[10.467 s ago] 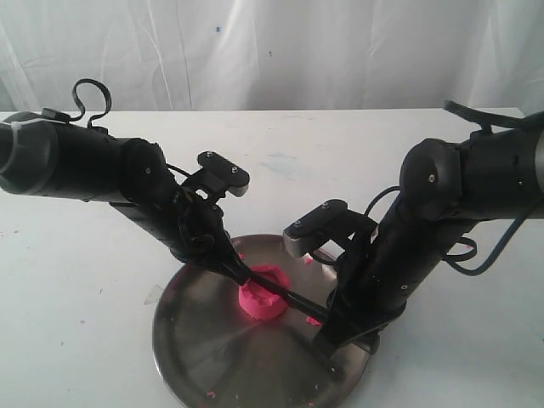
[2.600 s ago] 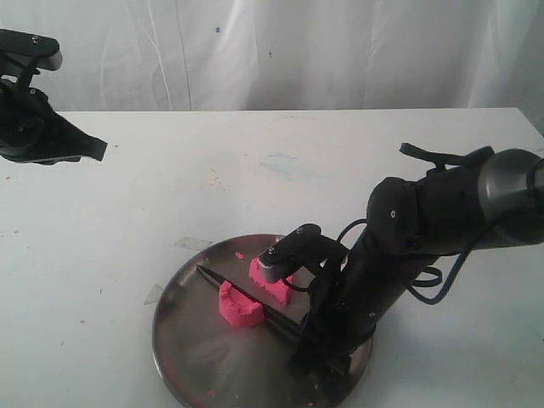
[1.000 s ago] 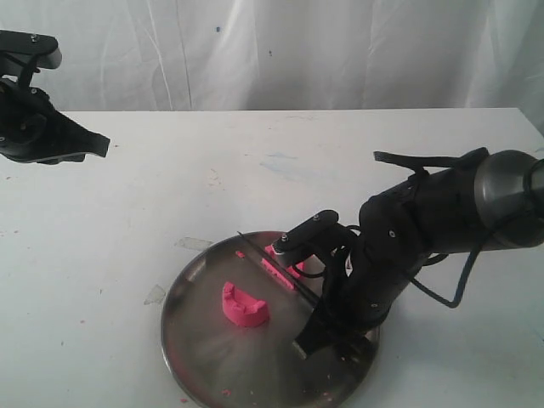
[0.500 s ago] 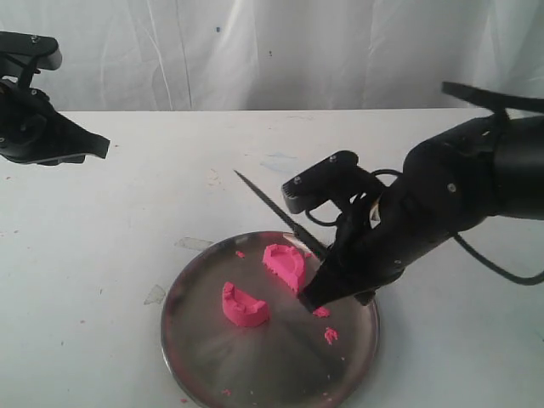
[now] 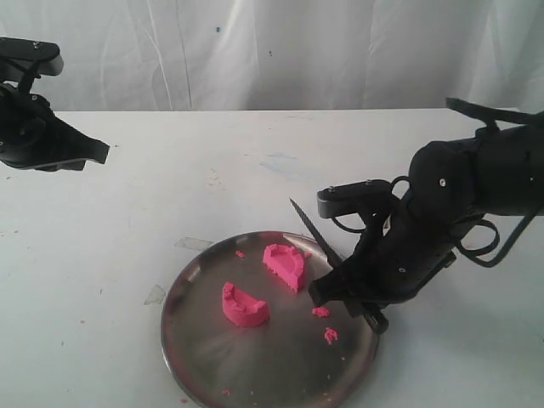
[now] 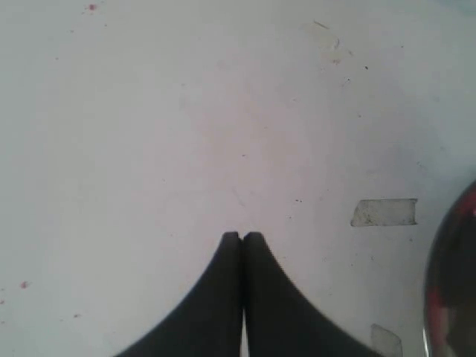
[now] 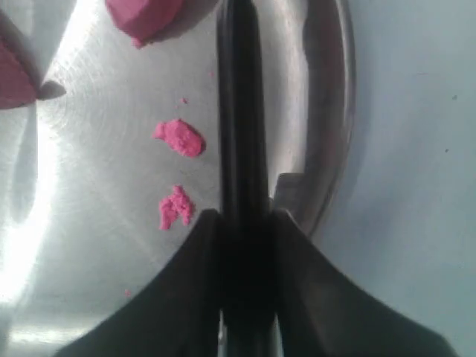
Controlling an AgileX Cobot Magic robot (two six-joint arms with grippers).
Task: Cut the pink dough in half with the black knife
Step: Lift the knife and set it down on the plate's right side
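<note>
The pink dough lies in two pieces [image 5: 285, 265] [image 5: 243, 306] apart on the steel plate [image 5: 204, 357]. The right gripper [image 7: 242, 223] clamps the black knife [image 5: 313, 233], seemingly lifted above the plate's right edge. The left gripper [image 6: 242, 239], fingers together and holding nothing, hangs above the table [image 5: 212, 161].

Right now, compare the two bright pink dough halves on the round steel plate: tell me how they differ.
The pink dough half nearer the black knife looks larger and stands taller, its flat cut face showing. The pink dough half nearer the plate's centre is lower and curved like a crescent, farther from the right gripper. Both rest apart on the round steel plate, untouched by either gripper.
</note>
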